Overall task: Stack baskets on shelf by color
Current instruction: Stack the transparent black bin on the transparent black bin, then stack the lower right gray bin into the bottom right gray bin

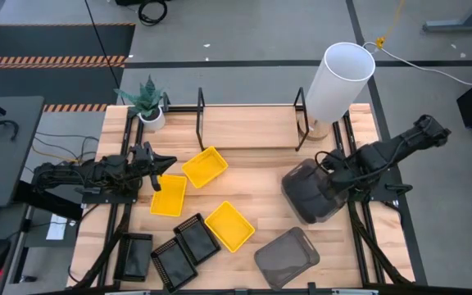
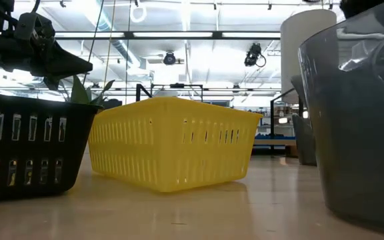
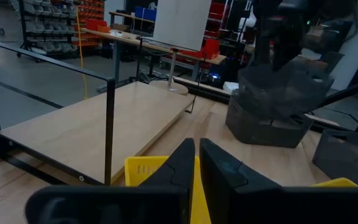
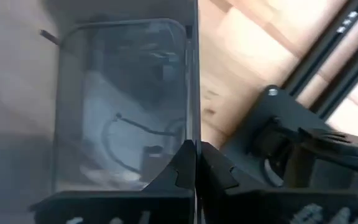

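Closest to the low camera stand a black basket (image 2: 29,150) and a smoky grey basket (image 1: 311,192); the right gripper (image 4: 196,163) pinches the wall of another grey one farther back, probably for setting it down into the one beneath it. Left gripper (image 3: 196,163), nearly closed, hovers empty above a yellow basket (image 1: 169,195).

The table (image 1: 269,176) was pale planked wood with a smooth, faintly satin face. The shelf (image 1: 248,127) was a lighter wooden board, matt, framed by thin black metal bars (image 3: 110,127) with a dull finish. The yellow baskets (image 1: 204,166) were bright moulded plastic, slotted along the walls and slightly glossy. The black baskets (image 1: 197,238) were perforated plastic, matt. The smoky grey baskets (image 1: 311,192) were translucent plastic, smooth and shiny. The tall white cylinder (image 1: 338,80) looked smooth and matt.
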